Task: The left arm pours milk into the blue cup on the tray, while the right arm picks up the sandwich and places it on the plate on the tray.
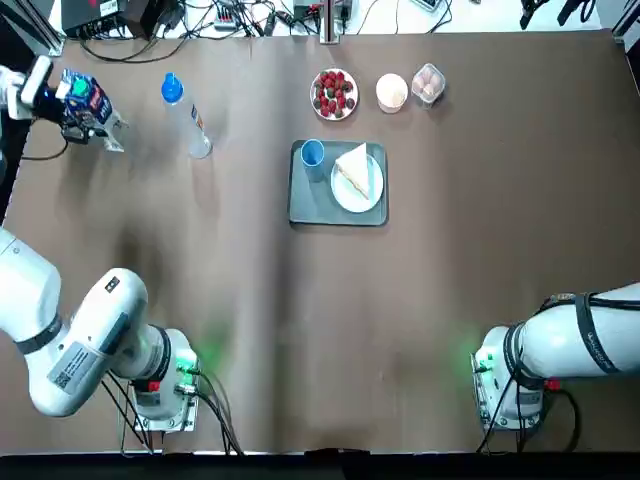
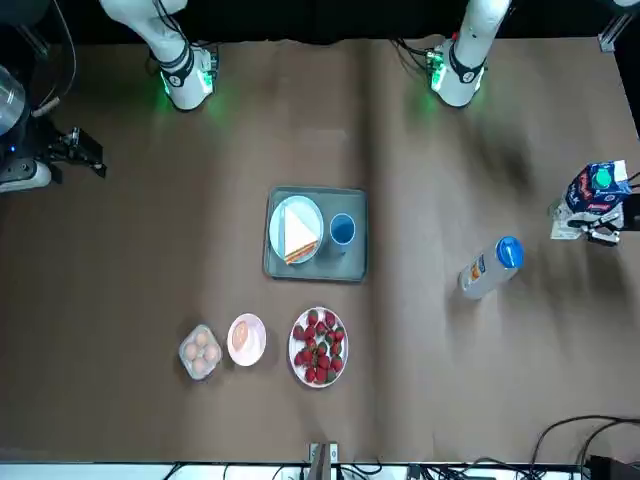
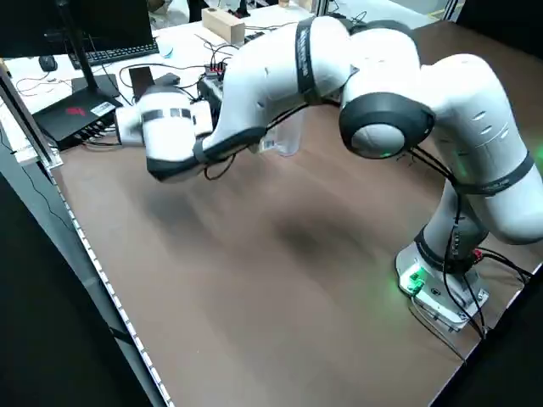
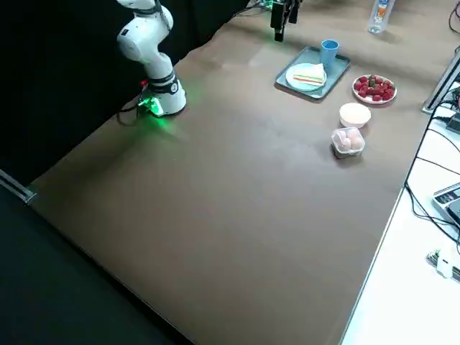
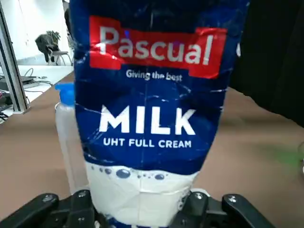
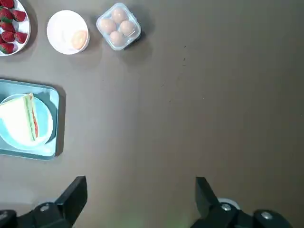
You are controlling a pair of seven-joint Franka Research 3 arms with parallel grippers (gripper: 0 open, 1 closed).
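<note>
One bottle (image 1: pixel 187 115) stands between milk carton (image 1: pixel 92 104) and tray (image 1: pixel 306 205).

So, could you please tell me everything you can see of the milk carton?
The carton is mostly dark blue above a white lower part with printed drops. Its front carries a red "Pascual" banner, "Giving the best", and "MILK UHT FULL CREAM". It looks like creased, slightly crumpled coated card, with a green cap on top. The left gripper grips it low down at the table's left side, beyond the bottle. It does not touch the table.
</note>
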